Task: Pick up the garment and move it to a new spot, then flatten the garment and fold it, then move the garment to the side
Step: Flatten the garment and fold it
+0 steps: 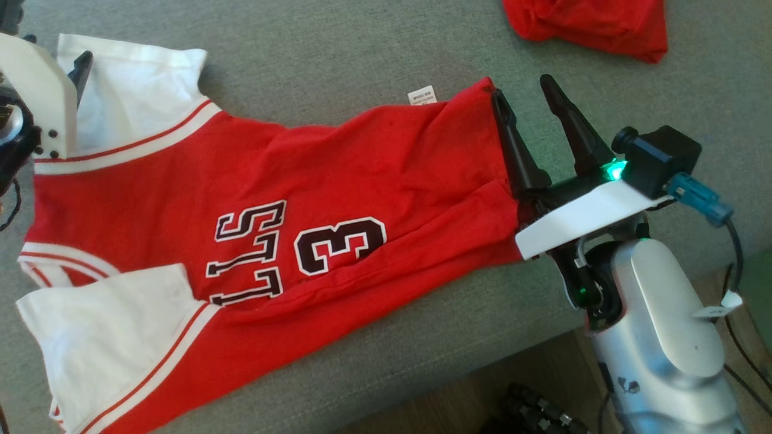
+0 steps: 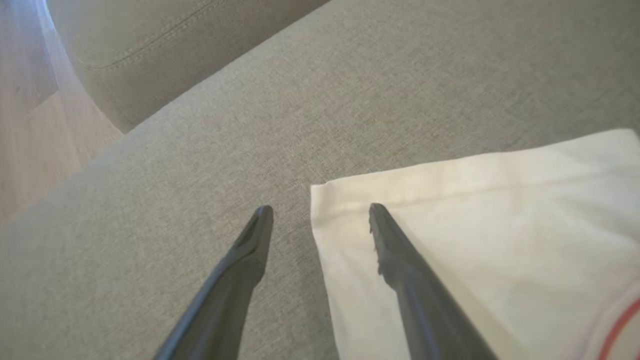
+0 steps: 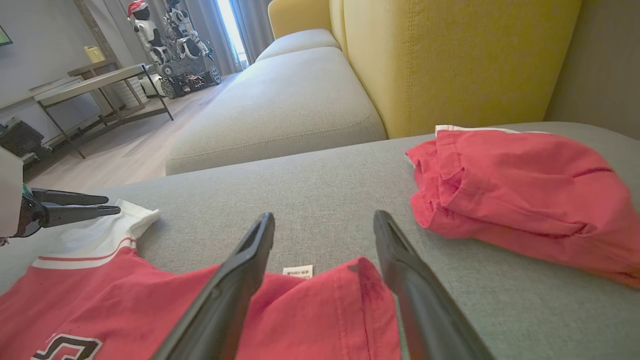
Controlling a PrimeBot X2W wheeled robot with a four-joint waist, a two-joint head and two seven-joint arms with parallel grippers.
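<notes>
Grey sofa seat [image 1: 362, 48], red jersey [image 1: 374, 181], red bundle [image 1: 594, 24]

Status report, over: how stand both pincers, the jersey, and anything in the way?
Left pincer open, over white sleeve edge. Right pincer open, at hem corner. Red jersey lies spread out, wrinkled, not held. Second red garment lies apart.

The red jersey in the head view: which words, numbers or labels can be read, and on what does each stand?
"LLS": black letters edged white, sideways on the red jersey; the white sleeve seems to cover the word's start.
"3": large black number beside those letters, on the same jersey.
White tag at the jersey's upper edge: print too small to read.
</notes>
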